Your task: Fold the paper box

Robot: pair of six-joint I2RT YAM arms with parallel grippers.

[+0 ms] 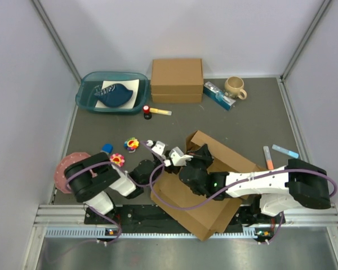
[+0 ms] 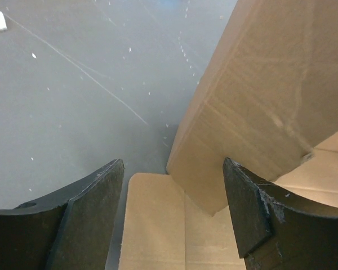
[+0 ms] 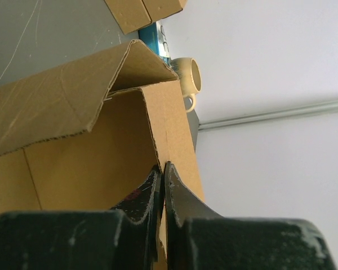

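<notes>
A grey surface (image 1: 253, 121) between white walls is carrying the paper box (image 1: 203, 219), which is lying half-folded at the near middle with one flap standing up. The right gripper (image 3: 162, 167) is pinching that flap's edge, its fingers nearly touching. The left gripper (image 2: 173, 163) is hovering wide apart over the box's left edge, gripping nothing. Print on the far blue packet (image 1: 218, 94) is too small to read.

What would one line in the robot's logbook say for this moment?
task: fold paper box | right arm: jaws shut on raised wall | left arm: jaws open by flap corner | box: partly folded
</notes>
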